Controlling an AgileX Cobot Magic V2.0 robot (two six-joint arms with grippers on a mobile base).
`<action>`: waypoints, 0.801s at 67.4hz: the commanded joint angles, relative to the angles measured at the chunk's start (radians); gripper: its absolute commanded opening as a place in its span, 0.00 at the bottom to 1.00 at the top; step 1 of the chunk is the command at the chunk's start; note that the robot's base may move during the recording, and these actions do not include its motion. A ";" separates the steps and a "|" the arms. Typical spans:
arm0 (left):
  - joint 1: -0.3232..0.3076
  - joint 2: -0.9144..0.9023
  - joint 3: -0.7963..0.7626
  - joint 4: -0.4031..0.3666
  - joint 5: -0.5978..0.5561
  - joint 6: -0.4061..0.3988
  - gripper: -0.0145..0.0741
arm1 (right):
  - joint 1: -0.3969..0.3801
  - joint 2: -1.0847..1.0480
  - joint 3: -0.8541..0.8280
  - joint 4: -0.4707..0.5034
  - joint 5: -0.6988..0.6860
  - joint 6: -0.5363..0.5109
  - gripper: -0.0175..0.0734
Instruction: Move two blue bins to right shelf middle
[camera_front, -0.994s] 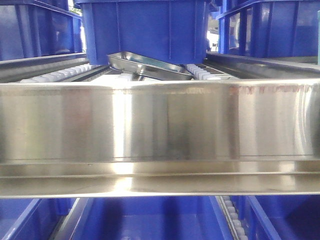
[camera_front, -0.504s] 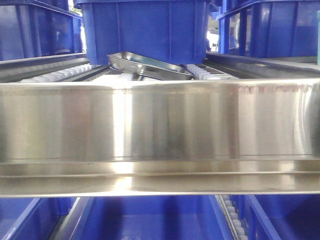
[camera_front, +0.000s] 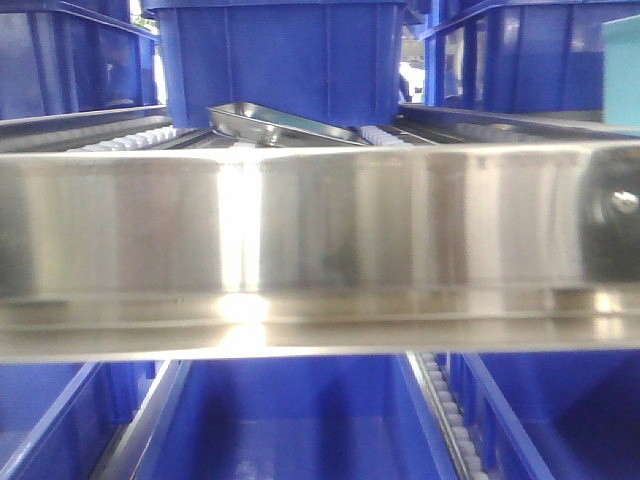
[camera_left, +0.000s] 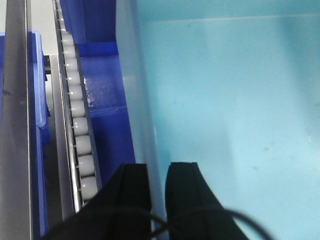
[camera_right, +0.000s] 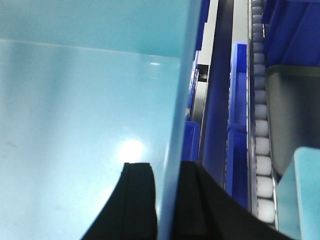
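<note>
Hanging between the two arms, the pale blue bin (camera_left: 225, 100) is held by its opposite side walls. The left pincer (camera_left: 158, 167) straddles the left wall with one finger outside and one inside, closed onto the plastic. The right pincer (camera_right: 164, 167) clamps the right wall in the same way. The bin's hollow therefore lies inward of each pincer, and neither arm is the nearer. A roller track (camera_left: 75, 125) runs alongside the left wall and a second roller track (camera_right: 260, 130) alongside the right wall, so the bin's gripped walls appear to be lined up with the rollers. In the front view, a pale corner of another bin shows above the right end of the front rail (camera_front: 320, 230), higher than the rail's top edge. Behind the rail's middle sit a dark blue bin (camera_front: 280, 60) and a tilted steel tray (camera_front: 280, 125); more dark blue bins lie below the rail. Judging from this, the move turns on carrying the bin forward over the rail, clear of the tray. Whether the bin's floor clears the rail cannot be told.
</note>
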 joint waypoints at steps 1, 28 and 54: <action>0.000 -0.015 -0.014 -0.040 -0.018 0.014 0.04 | -0.005 -0.013 -0.013 -0.007 -0.040 -0.025 0.03; 0.000 -0.015 -0.014 -0.040 -0.018 0.014 0.04 | -0.005 -0.013 -0.013 -0.007 -0.041 -0.025 0.03; 0.000 -0.015 -0.014 -0.040 -0.018 0.014 0.04 | -0.005 -0.013 -0.013 -0.007 -0.041 -0.025 0.03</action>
